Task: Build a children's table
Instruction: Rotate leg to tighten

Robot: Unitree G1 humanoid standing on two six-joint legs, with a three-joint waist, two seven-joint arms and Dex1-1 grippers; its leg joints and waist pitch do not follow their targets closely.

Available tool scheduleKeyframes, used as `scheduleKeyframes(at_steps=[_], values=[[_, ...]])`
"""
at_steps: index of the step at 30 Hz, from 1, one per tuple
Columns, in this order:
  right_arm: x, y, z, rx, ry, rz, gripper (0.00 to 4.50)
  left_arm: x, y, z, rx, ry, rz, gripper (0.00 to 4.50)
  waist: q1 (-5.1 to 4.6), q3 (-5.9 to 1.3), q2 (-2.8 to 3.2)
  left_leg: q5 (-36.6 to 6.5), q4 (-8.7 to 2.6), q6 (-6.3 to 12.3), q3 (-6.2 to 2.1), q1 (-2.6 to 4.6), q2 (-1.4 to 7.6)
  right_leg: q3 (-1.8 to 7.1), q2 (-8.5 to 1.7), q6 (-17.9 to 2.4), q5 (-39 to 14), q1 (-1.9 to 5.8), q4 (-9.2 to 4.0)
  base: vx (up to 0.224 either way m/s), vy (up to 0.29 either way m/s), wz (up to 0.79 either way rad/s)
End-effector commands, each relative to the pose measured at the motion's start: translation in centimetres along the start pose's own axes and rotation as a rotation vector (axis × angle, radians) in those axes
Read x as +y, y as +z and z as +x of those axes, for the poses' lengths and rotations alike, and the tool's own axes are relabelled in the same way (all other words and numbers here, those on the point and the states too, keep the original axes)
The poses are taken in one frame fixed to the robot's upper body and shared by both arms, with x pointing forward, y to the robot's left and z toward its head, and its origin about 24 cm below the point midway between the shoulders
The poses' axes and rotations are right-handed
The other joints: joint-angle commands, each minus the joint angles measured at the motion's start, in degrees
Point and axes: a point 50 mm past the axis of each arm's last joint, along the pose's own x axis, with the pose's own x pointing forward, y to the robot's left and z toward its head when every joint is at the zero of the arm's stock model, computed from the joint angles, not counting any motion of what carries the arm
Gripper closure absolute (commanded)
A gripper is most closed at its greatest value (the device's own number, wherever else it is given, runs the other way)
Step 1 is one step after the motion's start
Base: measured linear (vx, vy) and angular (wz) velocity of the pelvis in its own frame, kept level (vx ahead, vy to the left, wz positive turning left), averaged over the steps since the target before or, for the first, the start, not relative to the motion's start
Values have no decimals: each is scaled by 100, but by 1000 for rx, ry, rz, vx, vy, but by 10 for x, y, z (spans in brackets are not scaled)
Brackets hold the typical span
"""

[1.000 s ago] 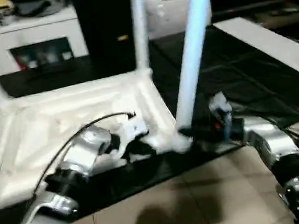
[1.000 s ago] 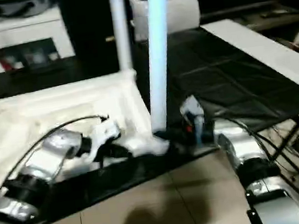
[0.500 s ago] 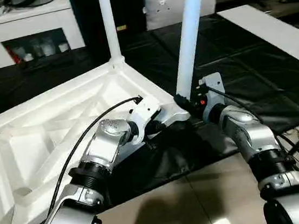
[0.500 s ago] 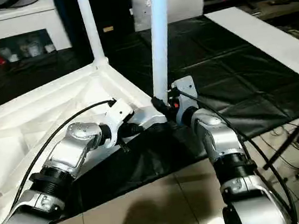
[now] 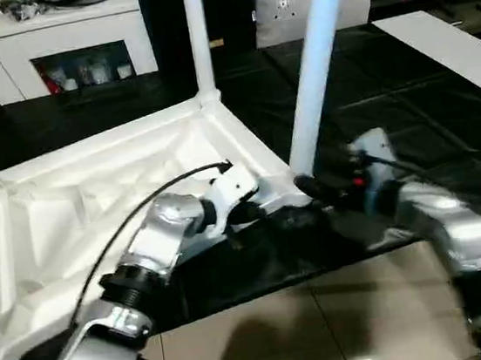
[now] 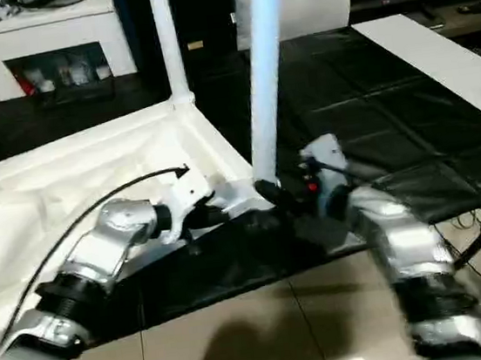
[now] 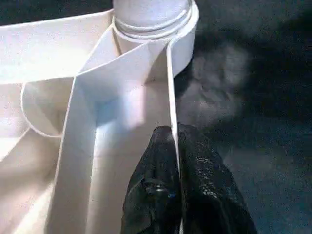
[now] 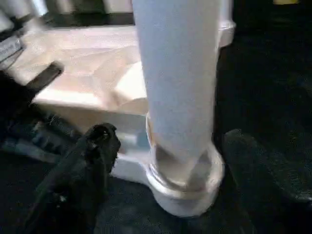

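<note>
The left gripper's fingers (image 7: 161, 195) are clamped on the thin side wall of the upturned white ribbed plastic table top (image 5: 93, 198). The right gripper's fingers (image 8: 83, 165) stand apart either side of the white tapered tubular leg (image 5: 314, 65), upright in its round corner socket (image 8: 187, 187). Leg fitting seems underway; next, probably back the right fingers off. The top lies on black sheeting (image 5: 442, 102).

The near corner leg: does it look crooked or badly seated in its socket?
Nothing stands out. The near leg stands upright in its corner socket on the upturned table top, like the far leg. How deep it sits cannot be told.
</note>
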Motion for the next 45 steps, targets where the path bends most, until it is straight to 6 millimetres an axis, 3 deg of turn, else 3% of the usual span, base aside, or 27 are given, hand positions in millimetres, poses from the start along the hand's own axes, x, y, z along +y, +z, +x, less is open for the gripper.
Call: scheduleKeyframes(at_steps=[1, 5, 10, 17, 20, 26, 40, 45], values=[[2, 3, -4, 6, 66, -11, 34, -3, -2, -2, 23, -62, 70, 450, 22, -378, -61, -585, -368, 612, -95, 13, 280, 415, -451, -724, -1358, 436, -460, 0, 0, 0], [-3, 1, -13, 71, 134, -59, 3, -6, -6, -10, 51, -179, 152, 450, 44, -363, -59, -776, -386, 531, -103, 46, 285, 407, -453, -649, -1755, 426, -505, 0, 0, 0], [3, 4, -15, 128, 292, -116, 3, -16, -7, -15, 67, -348, 273, 450, 112, -375, -58, -657, -383, 553, -94, 43, 316, 424, -460, -738, -1523, 422, -452, 0, 0, 0], [12, 0, -12, 184, 466, -129, 3, -23, -6, -14, 85, -450, 343, 450, 238, -384, -74, -586, -382, 534, -85, 59, 342, 442, -480, -832, -1377, 415, -413, 0, 0, 0], [16, -4, -11, 200, 528, -94, 19, -26, -4, -14, 83, -491, 371, 450, 268, -385, -101, -616, -380, 524, -81, 53, 335, 437, -482, -792, -1475, 425, -424, 0, 0, 0], [22, -11, -9, 221, 607, -52, 73, -29, -2, -13, 66, -518, 380, 450, 305, -387, -71, -606, -384, 476, -89, 58, 341, 433, -483, -730, -1594, 420, -435, 0, 0, 0], [27, -13, -6, 191, 647, 7, 188, -31, -4, -14, 48, -524, 338, 450, 306, -397, -90, -510, -374, 494, -87, 47, 334, 431, -479, -735, -1515, 427, -420, 0, 0, 0], [30, -13, -1, 165, 609, 15, 224, -29, 0, -12, 8, -472, 249, 450, 272, -372, -89, -635, -385, 401, -83, 49, 311, 418, -477, -627, -1909, 425, -478, 0, 0, 0]])
